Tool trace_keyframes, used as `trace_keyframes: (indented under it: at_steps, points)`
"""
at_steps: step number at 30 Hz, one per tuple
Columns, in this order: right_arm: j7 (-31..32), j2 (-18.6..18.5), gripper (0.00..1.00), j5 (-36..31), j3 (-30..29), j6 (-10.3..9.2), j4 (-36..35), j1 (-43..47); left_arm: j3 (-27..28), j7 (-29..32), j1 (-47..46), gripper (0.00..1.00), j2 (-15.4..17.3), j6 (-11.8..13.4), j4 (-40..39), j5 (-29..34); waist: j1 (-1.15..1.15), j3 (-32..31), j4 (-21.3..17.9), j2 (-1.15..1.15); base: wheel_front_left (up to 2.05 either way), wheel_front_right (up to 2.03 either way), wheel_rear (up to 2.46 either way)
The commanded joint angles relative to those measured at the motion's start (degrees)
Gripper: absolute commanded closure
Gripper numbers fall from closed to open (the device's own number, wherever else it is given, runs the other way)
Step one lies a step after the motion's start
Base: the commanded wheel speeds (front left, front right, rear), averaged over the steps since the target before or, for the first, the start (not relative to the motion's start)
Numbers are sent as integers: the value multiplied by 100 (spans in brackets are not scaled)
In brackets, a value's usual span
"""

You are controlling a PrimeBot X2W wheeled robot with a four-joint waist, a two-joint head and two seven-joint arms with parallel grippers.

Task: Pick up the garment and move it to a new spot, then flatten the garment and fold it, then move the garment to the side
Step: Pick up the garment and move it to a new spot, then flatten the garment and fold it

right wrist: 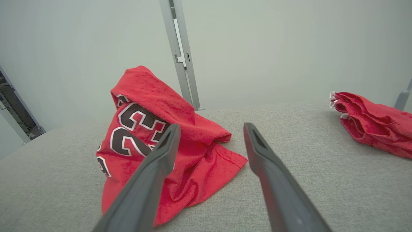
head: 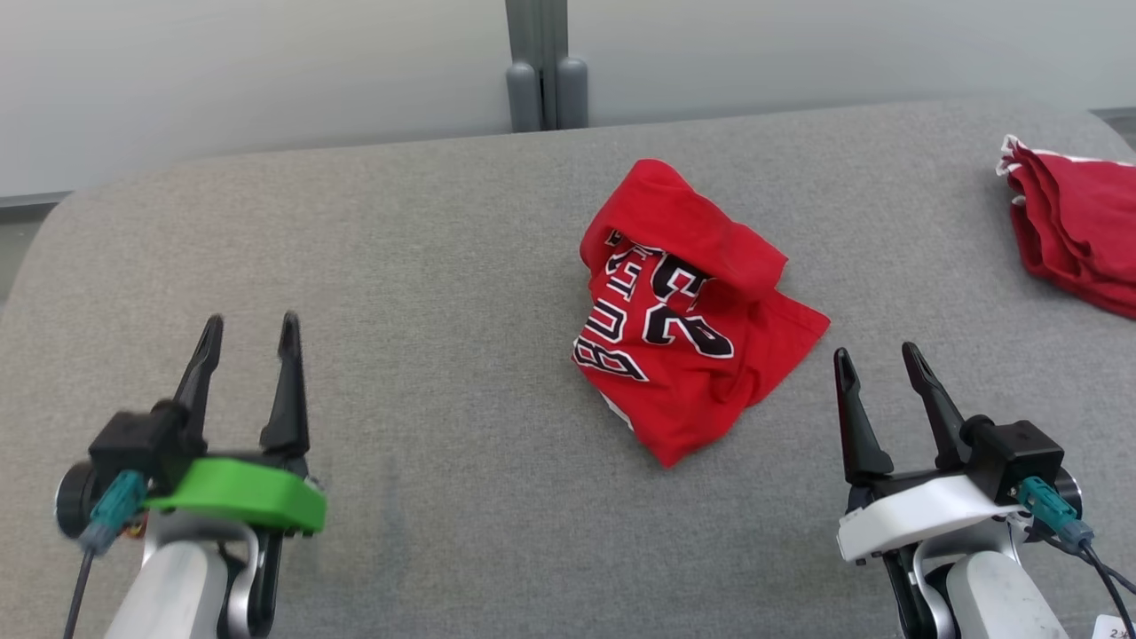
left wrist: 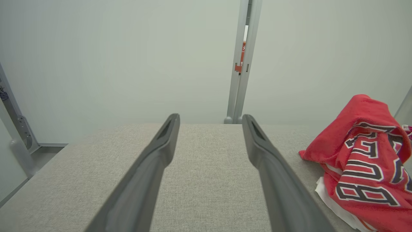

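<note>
1. A crumpled red cloth jersey (head: 692,311) with black, white-edged lettering lies heaped on the grey fabric-covered table (head: 426,266), a little right of the middle
2. The left gripper (head: 250,321), on a green mount at the near left, has its two dark fingers spread wide with nothing between them, well apart from the jersey
3. In the left wrist view the left gripper (left wrist: 210,117) points over bare table toward the far edge, the jersey (left wrist: 363,154) off to its right
4. The right gripper (head: 877,353), on a white mount at the near right, is likewise parted and empty, near the jersey's right corner but not touching it
5. In the right wrist view the right gripper (right wrist: 211,126) frames that corner, with the bulk of the jersey (right wrist: 154,96) to the left
6. A folded red cloth garment (head: 1078,231) with white trim rests at the far right, well apart from the jersey
7. A grey metal post (head: 546,62) rises behind the far edge against a pale wall (head: 222,71)
</note>
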State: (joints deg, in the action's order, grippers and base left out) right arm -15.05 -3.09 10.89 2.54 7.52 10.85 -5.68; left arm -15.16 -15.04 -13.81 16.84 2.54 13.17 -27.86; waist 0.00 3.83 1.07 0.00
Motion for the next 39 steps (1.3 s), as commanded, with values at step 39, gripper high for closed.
trace_keyframes:
  at_steps: [39]
  points:
    - [-17, -97, 0, -27, -84, -6, -41, 459, 1305, -17, 1373, 0, -728, -613, -272, 922, 0, -301, 1, 0, 0, 0, 0]
